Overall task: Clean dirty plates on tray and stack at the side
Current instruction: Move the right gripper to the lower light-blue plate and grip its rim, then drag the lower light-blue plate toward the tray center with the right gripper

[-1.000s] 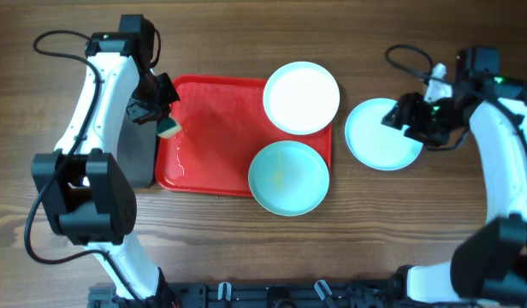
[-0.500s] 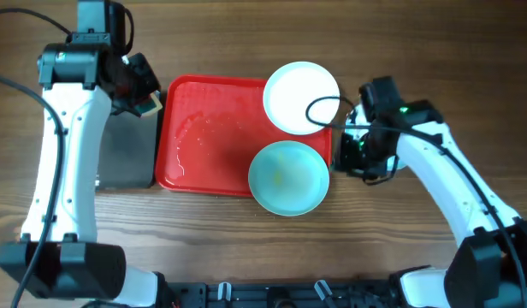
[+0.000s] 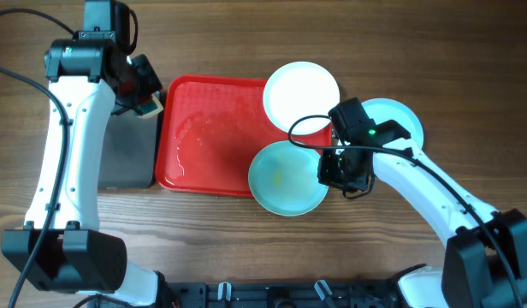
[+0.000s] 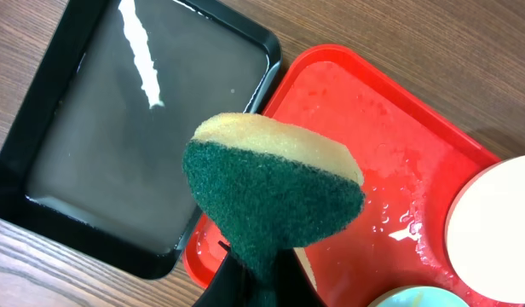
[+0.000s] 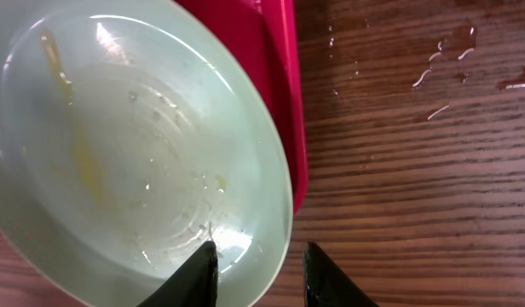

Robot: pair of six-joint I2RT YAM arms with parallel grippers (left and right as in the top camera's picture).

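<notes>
One pale turquoise round plate (image 3: 400, 115) is already lying off the large red rectangular plastic tray (image 3: 204, 141), on the wooden table (image 3: 246, 43) at the tray's 3 o'clock side. From this, one plate is judged done and two are waiting.

A white round plate (image 3: 302, 96) is sitting at the tray's 1 o'clock corner. A smeared turquoise plate (image 5: 135, 136) is overhanging the 5 o'clock corner, and its 3 o'clock rim in the overhead view is being straddled by the spread, empty right gripper (image 5: 261, 275).

A yellow-and-green sponge (image 4: 271, 192) is being clenched by the left gripper (image 4: 254, 281) above the seam between the red tray and the narrow black tray (image 4: 92, 145) at its 9 o'clock side.

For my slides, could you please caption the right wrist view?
Open right gripper straddles the rim of a smeared turquoise plate overhanging the red tray.
</notes>
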